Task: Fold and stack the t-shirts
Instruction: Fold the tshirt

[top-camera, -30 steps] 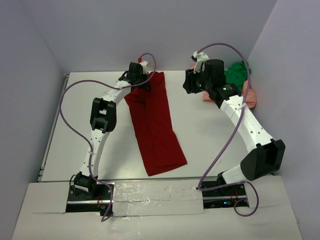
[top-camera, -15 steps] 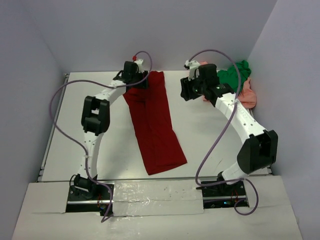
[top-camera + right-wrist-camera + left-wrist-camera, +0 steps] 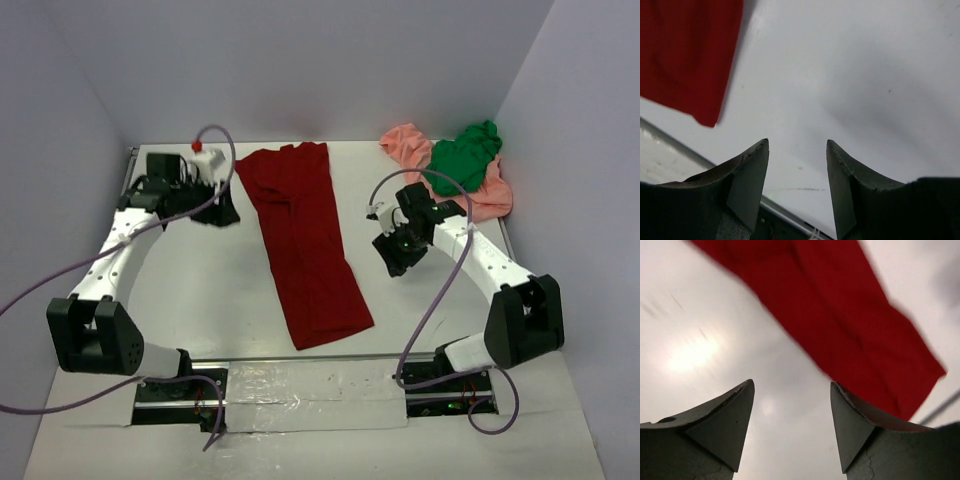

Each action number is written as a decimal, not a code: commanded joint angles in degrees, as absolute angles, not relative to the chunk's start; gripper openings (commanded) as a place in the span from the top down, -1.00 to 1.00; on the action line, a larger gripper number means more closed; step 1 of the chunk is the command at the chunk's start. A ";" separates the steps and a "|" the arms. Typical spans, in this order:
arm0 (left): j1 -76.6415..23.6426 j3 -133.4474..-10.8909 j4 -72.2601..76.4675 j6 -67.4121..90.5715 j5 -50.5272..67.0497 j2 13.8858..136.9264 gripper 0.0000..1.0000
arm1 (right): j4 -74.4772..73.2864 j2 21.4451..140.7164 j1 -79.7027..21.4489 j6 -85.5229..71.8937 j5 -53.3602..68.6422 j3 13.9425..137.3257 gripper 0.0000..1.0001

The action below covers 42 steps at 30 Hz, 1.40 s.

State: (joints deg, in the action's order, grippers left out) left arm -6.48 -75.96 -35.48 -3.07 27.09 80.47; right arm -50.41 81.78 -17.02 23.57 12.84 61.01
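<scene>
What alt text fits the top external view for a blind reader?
A dark red t-shirt lies folded into a long strip on the table, with the left pincer and right pincer open and empty on either side. A green t-shirt sits crumpled on a salmon-pink t-shirt in the far right corner.

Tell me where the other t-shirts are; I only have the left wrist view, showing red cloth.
Observer: The green t-shirt lies crumpled on the salmon-pink t-shirt in the table's far right corner.
Operator: Report the right arm.
Observer: The right arm hangs over bare table between the dark red t-shirt and that pile, jaws open, holding nothing.
Operator: Describe the red one whole.
Observer: It lies as a long narrow strip running from the far edge toward the near edge.
</scene>
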 commanded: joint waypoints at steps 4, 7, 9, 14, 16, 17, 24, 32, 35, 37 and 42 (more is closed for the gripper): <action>-4.75 -58.47 -41.68 -8.18 33.66 73.68 -0.40 | -53.81 76.03 -17.75 27.87 21.26 58.80 -0.15; -4.22 -55.12 -35.78 -8.87 36.19 67.79 -0.41 | -49.86 74.19 -23.54 30.66 21.54 56.26 -0.15; -3.69 -53.97 -31.30 -8.52 36.65 65.05 -0.44 | -43.89 70.24 -30.80 31.47 12.70 50.75 -0.16; -1.86 -55.81 -29.00 -5.72 35.94 64.07 -0.45 | -29.98 70.65 -40.68 36.65 0.09 45.70 -0.17; -0.53 -55.20 -27.08 -5.45 36.39 64.34 -0.45 | -29.27 72.41 -44.01 35.78 0.09 47.54 -0.18; -0.09 -54.93 -26.37 -5.45 35.78 64.34 -0.45 | -29.27 73.20 -45.60 35.77 -0.52 48.16 -0.18; 4.22 -52.74 -22.94 -4.40 34.90 62.75 -0.46 | -14.60 75.67 -59.23 41.39 -12.39 41.13 -0.18; 8.34 -52.12 -22.24 -3.61 36.74 63.37 -0.46 | -23.98 75.15 -69.60 34.82 -8.97 45.26 -0.18; 9.40 -51.94 -21.89 -3.26 38.06 63.02 -0.46 | -26.27 75.06 -74.95 32.53 -9.49 44.83 -0.18; 10.02 -51.94 -21.62 -2.90 38.32 62.93 -0.46 | -26.45 75.58 -76.63 31.64 -10.28 44.47 -0.18; 10.90 -52.12 -22.32 -2.90 39.02 62.93 -0.45 | -27.77 77.25 -79.36 29.09 -9.50 43.86 -0.18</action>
